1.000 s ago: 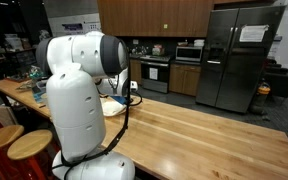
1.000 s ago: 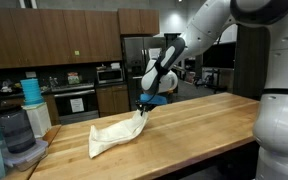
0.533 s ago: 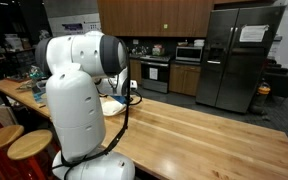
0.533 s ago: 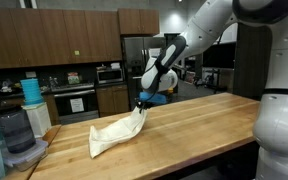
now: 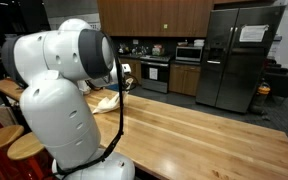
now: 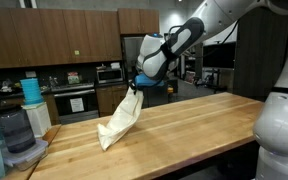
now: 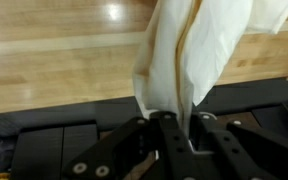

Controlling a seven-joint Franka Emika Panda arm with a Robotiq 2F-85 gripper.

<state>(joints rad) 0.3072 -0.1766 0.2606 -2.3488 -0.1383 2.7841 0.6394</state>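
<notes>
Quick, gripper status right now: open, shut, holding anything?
Gripper: shut on the white cloth, which hangs down from the jaws.

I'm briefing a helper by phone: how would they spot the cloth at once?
Find the long wooden table before the dark kitchen cabinets. Above it the gripper pinches the top of a cloth, which hangs down to the wood. It is the only soft, cream-white thing there, unlike the hard containers at the table's end.
</notes>
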